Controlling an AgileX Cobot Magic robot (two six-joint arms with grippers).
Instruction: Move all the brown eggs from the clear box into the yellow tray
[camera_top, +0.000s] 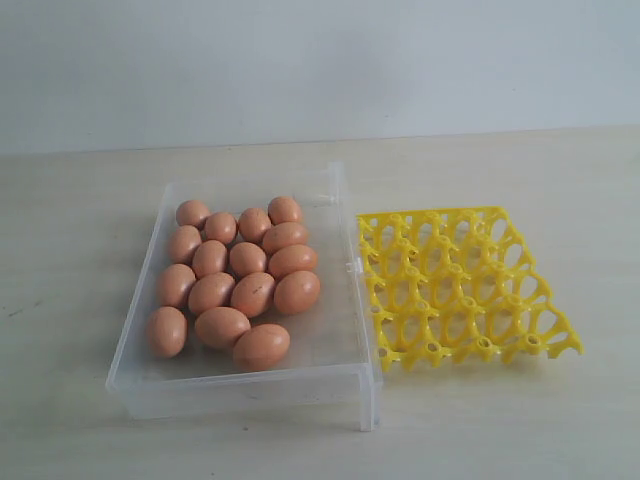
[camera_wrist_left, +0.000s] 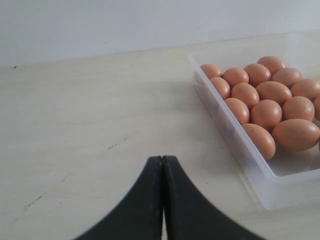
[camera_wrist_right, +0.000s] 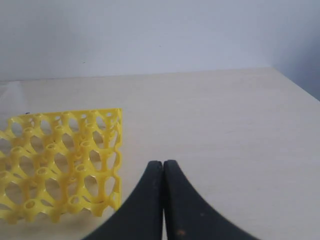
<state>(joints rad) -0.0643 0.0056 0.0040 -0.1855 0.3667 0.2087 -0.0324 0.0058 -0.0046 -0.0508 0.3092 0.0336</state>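
Left gripper: fingers clenched together on nothing, above the wooden table near the clear box. Brown eggs lie clustered inside the box. Yellow tray sits just right of it. Right gripper: clenched, beside the tray.

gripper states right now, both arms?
Left gripper: closed, fingers together, holding nothing.
Right gripper: closed, fingers together, holding nothing.

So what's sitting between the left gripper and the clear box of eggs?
Nothing. In the left wrist view, only bare tabletop lies between the shut left gripper and the near wall of the clear box.
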